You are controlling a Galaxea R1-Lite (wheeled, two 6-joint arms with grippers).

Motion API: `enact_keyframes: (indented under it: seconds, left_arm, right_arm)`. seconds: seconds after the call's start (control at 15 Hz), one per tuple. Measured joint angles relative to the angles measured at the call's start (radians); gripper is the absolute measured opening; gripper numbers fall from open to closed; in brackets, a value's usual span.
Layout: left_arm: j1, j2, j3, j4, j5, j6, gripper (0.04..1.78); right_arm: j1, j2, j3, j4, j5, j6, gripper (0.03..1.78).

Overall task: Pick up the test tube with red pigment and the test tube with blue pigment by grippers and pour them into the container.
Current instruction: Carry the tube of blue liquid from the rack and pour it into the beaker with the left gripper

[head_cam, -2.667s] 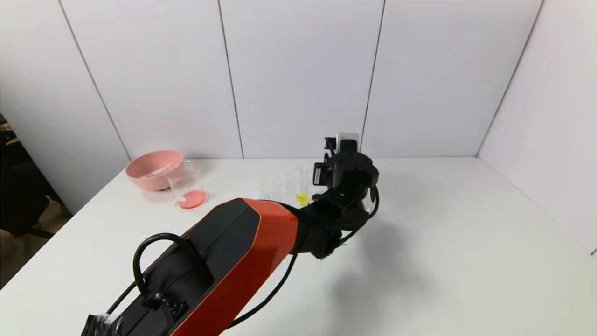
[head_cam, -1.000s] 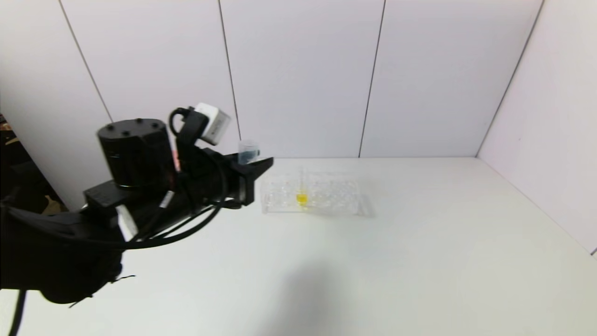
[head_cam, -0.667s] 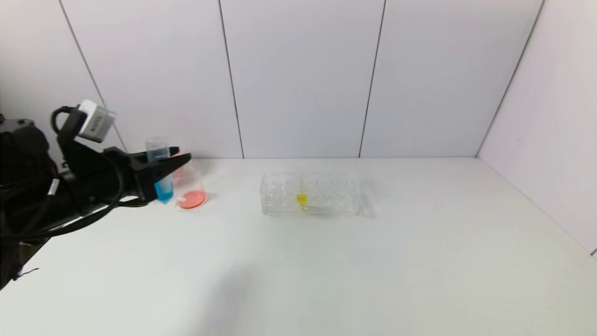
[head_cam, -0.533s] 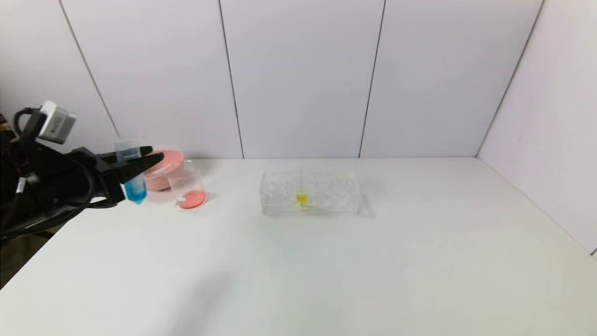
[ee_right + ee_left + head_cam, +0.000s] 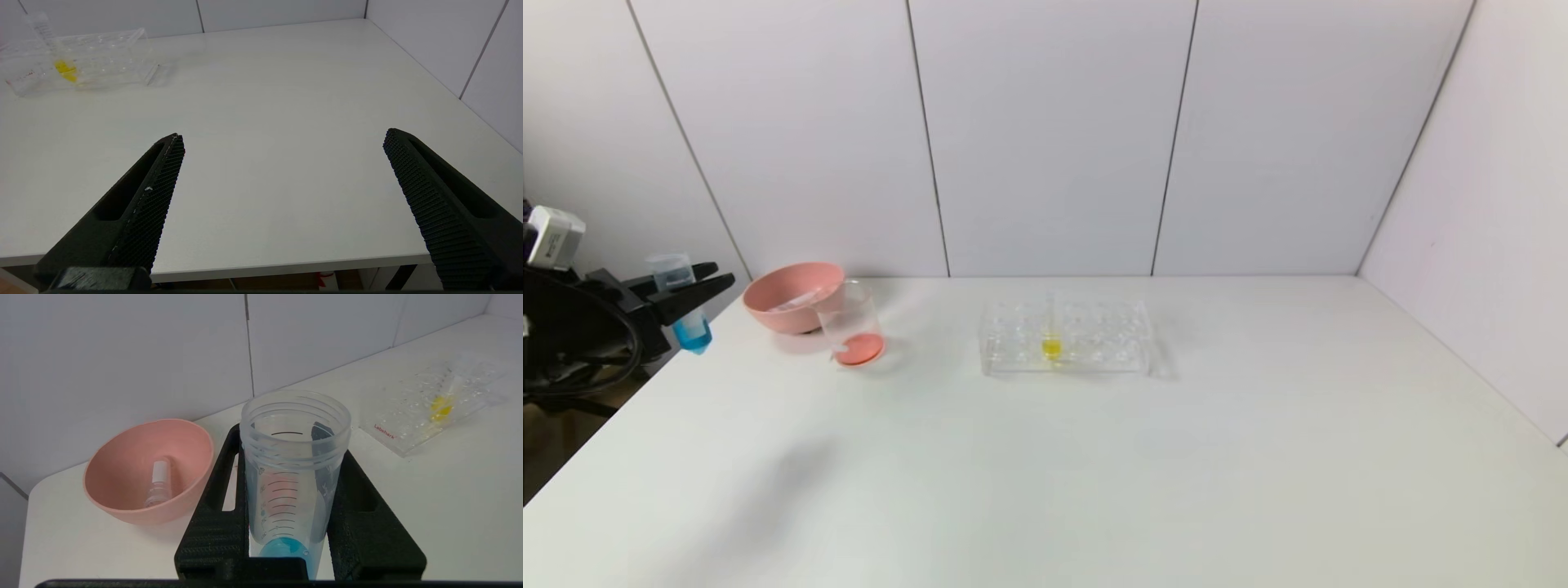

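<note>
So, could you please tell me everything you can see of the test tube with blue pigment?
The test tube with blue pigment is a clear, plastic-looking tube with a threaded open mouth, no cap, printed graduation lines and blue liquid pooled in its conical tip. It stands roughly upright, clamped between the fingers of the left gripper, at the table's far left edge, left of the pink bowl and the container. Nothing else touches it.

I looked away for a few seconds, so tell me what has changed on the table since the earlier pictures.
The left gripper lifted the test tube with blue pigment out of the tube rack and carried it leftward past the beaker and pink bowl, beyond the table's left edge. Unchanged: beaker's red liquid, rack's yellow tube.
</note>
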Motion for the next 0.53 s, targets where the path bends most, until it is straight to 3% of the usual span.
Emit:
enact_keyframes:
  seconds: [0.27, 0.53]
  left_arm:
    - [-0.025, 0.108, -0.175, 0.083, -0.001, -0.005, 0.53]
    - [-0.066, 0.174, -0.426, 0.341, 0.0, 0.0, 0.53]
  right_arm:
    - [0.0, 0.0, 0.0, 0.0, 0.0, 0.0, 1.77]
    - [0.0, 0.0, 0.0, 0.0, 0.0, 0.0, 1.77]
